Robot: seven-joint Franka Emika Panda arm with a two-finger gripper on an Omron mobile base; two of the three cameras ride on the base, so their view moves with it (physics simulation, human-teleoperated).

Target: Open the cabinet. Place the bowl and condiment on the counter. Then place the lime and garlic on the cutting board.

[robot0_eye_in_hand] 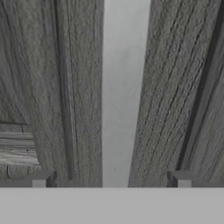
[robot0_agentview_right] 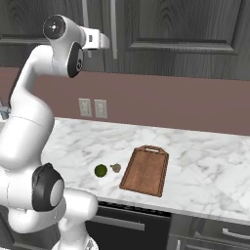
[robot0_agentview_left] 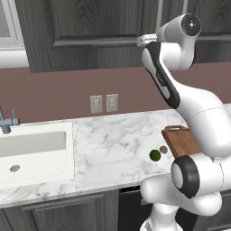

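The dark grey cabinet (robot0_agentview_left: 90,27) (robot0_agentview_right: 185,29) (robot0_eye_in_hand: 35,87) has its doors closed. My gripper (robot0_eye_in_hand: 111,179) (robot0_agentview_left: 140,40) (robot0_agentview_right: 108,41) is raised up against it and open. The slim metal bar handle (robot0_eye_in_hand: 124,87) (robot0_agentview_right: 114,29) runs between the two fingertips, with a gap on each side. On the marble counter (robot0_agentview_left: 113,149) (robot0_agentview_right: 205,166) lie the lime (robot0_agentview_left: 154,155) (robot0_agentview_right: 100,170) and the garlic (robot0_agentview_left: 163,149) (robot0_agentview_right: 115,168), just left of the cutting board (robot0_agentview_left: 180,140) (robot0_agentview_right: 145,170). The bowl and condiment are hidden.
A white sink (robot0_agentview_left: 31,149) with a faucet (robot0_agentview_left: 6,121) is set into the counter at the left. Two wall outlets (robot0_agentview_left: 103,103) (robot0_agentview_right: 93,108) sit on the brown backsplash. Dark lower cabinets (robot0_agentview_right: 215,234) run below the counter edge.
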